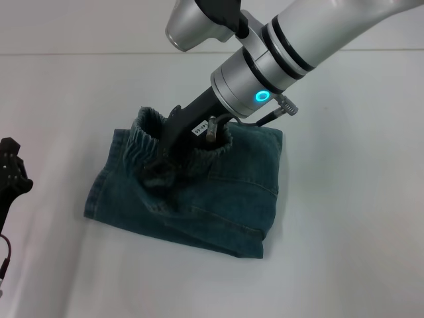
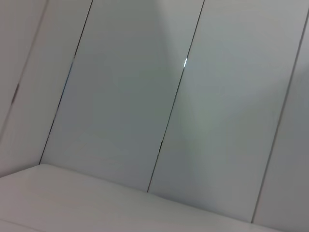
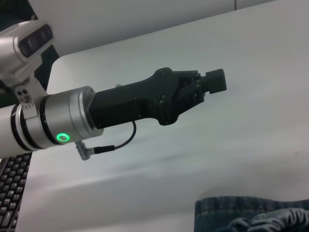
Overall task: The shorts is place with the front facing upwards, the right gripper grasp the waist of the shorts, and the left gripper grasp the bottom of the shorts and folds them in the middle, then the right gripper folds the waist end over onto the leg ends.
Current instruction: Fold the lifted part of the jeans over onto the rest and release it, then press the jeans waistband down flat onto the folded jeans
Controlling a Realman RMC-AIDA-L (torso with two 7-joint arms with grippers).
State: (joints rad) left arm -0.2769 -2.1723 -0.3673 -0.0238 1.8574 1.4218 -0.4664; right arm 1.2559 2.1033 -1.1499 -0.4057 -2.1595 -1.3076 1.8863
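Note:
The shorts (image 1: 199, 199) lie folded on the white table, blue-green denim with the crinkled waist (image 1: 142, 142) at the far edge and the straight leg ends (image 1: 199, 242) along the near edge. My right gripper (image 1: 161, 161), black with a white label, reaches down from the upper right. It is opening at the waist, and the fabric puckers around its tips. My left gripper (image 1: 10, 173) sits apart at the table's left edge; the right wrist view shows the left gripper (image 3: 212, 81) side-on above bare table. A corner of the shorts (image 3: 251, 215) appears in that view. The left wrist view has only pale wall panels.
The white table (image 1: 344, 218) spreads around the shorts on all sides. A keyboard (image 3: 12, 193) lies off the table's edge in the right wrist view.

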